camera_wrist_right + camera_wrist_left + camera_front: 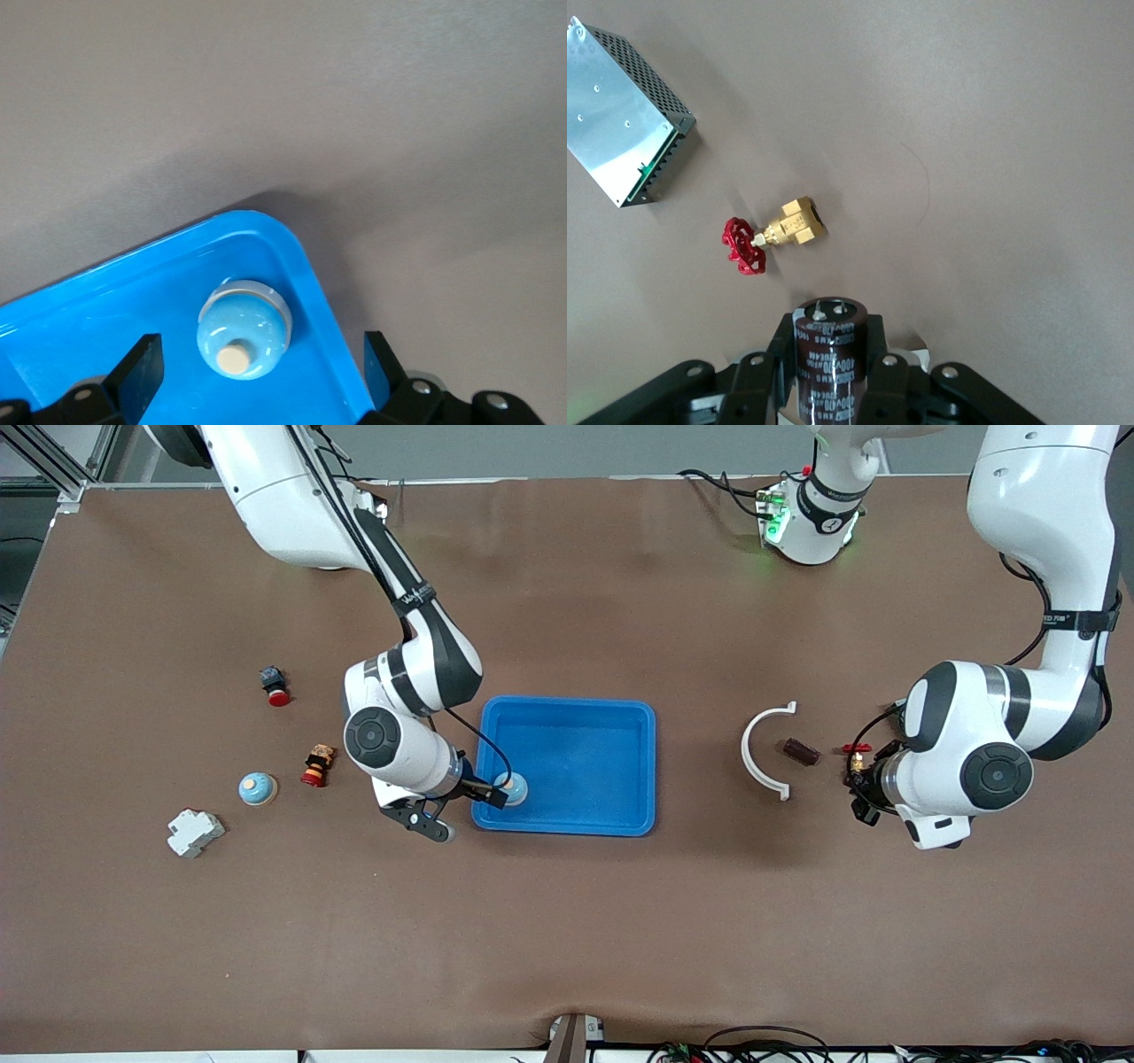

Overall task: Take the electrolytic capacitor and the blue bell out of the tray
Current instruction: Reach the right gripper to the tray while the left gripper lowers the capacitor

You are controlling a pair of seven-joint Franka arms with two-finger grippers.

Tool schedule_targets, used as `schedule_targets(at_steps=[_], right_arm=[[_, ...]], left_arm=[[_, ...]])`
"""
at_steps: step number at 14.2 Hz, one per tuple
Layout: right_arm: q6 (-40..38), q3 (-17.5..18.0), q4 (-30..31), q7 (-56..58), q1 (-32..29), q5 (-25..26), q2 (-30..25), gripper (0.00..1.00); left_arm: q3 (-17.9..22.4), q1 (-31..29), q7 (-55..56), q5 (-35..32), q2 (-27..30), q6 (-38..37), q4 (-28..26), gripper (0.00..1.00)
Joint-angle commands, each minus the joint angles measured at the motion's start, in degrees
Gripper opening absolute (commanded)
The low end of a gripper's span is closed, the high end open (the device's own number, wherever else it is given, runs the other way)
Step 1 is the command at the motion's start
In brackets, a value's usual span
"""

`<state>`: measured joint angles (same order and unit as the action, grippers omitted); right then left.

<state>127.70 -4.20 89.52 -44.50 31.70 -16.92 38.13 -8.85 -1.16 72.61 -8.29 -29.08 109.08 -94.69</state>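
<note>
A light blue bell [514,786] sits upright in the blue tray [567,701], in the corner nearest the front camera at the right arm's end. My right gripper [462,812] hangs open over that corner; in the right wrist view the bell [244,329] lies between the spread fingers of the gripper [261,367], untouched, inside the tray rim [301,257]. My left gripper [829,338] is shut on a dark brown capacitor [828,372], terminals up. In the front view that gripper [864,795] is toward the left arm's end and hides what it holds.
A second bell [258,788], a red button [275,685], a red-and-yellow part [316,766] and a white breaker [194,832] lie toward the right arm's end. A white arc [760,751], another dark capacitor [802,751] and a brass valve [775,237] lie near my left gripper. A metal box [625,115] is close by.
</note>
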Motion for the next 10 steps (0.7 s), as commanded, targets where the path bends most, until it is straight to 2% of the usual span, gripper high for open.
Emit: schedule_targets(at_steps=[1, 10], right_arm=[[-0.08, -0.54, -3.9, -3.04, 1.78, -0.49, 2.73, 1.0], [2.38, -0.54, -4.17, -2.7, 4.33, -0.13, 5.72, 1.0]], left_arm=[[-0.46, -1.47, -1.42, -1.29, 1.74, 0.79, -1.9, 0.0], [-0.46, -6.75, -14.15, -1.2, 0.6, 4.04, -3.31, 0.0]])
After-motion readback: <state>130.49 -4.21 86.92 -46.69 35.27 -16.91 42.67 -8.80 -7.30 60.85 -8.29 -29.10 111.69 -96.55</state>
